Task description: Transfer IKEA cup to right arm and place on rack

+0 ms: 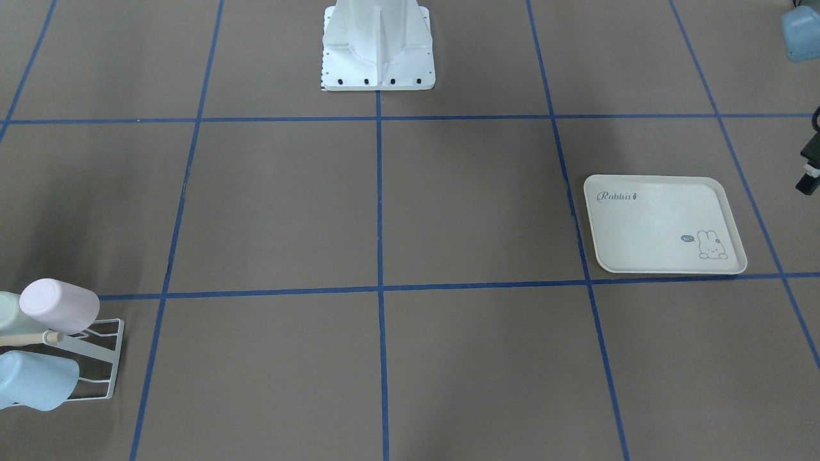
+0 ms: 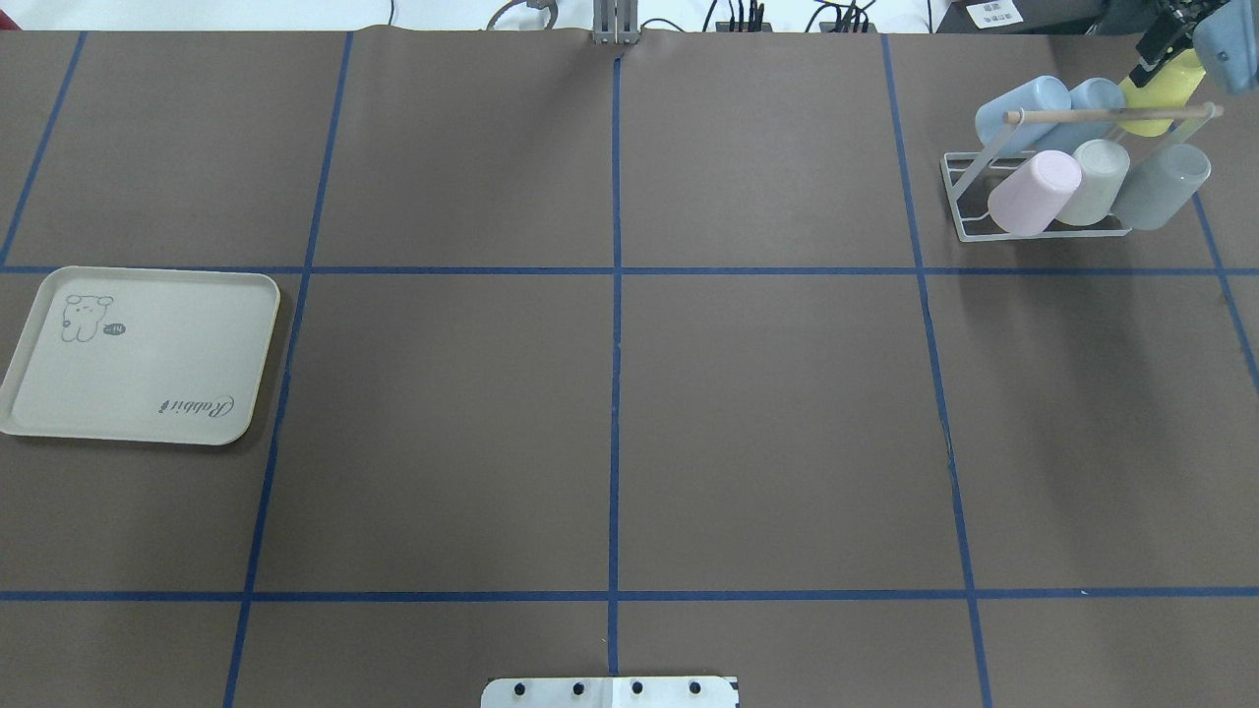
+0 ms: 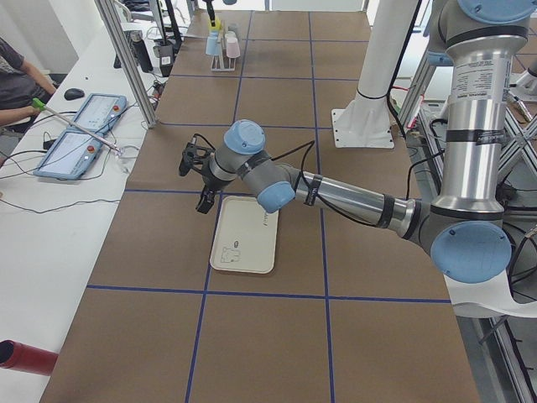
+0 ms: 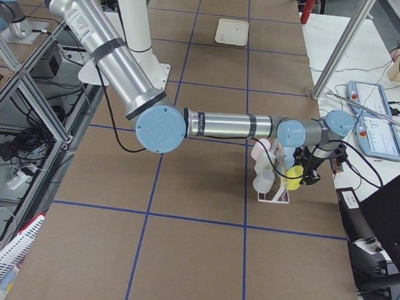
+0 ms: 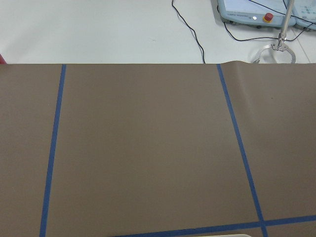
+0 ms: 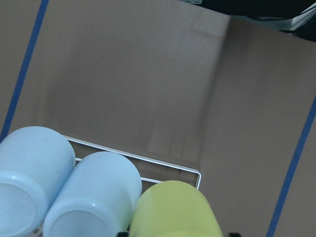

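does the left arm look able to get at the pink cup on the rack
Probably not. The left gripper hangs by the tray at one end of the table; the pink cup sits on the rack at the opposite end, beside the right arm.

Robotics lab, blue-taped grid table [image 2: 767, 413], teach pendants [image 3: 71, 153], aluminium framing [image 3: 126, 59]

The wide table [image 2: 443, 442] is covered with matt brown paper, and thin blue tape lines [image 2: 616, 393] divide it into big squares. Along one long side stands a white bench [image 3: 50, 218] with two pale blue control tablets [image 3: 99, 111]. A silver aluminium post [image 3: 126, 59] rises at the table edge. Beside the table, the grey floor [image 4: 0, 199] is visible. The light is even and the shadows are soft.
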Controlling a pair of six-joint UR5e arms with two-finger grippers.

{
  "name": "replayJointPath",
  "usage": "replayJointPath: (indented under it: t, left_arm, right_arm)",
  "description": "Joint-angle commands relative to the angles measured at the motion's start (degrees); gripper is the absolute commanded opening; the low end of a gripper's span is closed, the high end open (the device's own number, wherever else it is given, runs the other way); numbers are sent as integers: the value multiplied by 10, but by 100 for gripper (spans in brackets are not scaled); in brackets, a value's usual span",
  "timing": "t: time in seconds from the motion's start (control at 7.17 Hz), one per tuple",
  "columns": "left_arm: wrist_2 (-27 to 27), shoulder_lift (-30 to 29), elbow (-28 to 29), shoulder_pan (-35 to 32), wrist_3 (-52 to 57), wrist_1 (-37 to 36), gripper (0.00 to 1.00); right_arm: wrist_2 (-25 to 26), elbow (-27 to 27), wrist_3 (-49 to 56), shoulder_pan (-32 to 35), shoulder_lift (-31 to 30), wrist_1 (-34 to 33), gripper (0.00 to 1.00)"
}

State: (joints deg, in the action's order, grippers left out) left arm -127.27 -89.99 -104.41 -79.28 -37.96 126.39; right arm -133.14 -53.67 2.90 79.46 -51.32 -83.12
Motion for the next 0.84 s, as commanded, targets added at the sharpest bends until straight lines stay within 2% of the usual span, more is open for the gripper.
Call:
replayJointPath:
  t: [0.0, 0.14, 0.28, 0.7]
  left_arm:
    - [0, 1, 0, 0, 0, 0, 100]
    - [0, 1, -1, 0, -1, 0, 100]
    - [0, 1, -3, 0, -2, 0, 100]
    - [-4, -4, -10, 0, 0, -17, 100]
  right_arm:
    - [11, 1, -1, -7, 0, 1, 59]
    - [11, 1, -1, -7, 0, 1, 86]
    - [11, 1, 0, -10, 0, 1, 99]
    - [10, -8, -1, 0, 8, -5, 99]
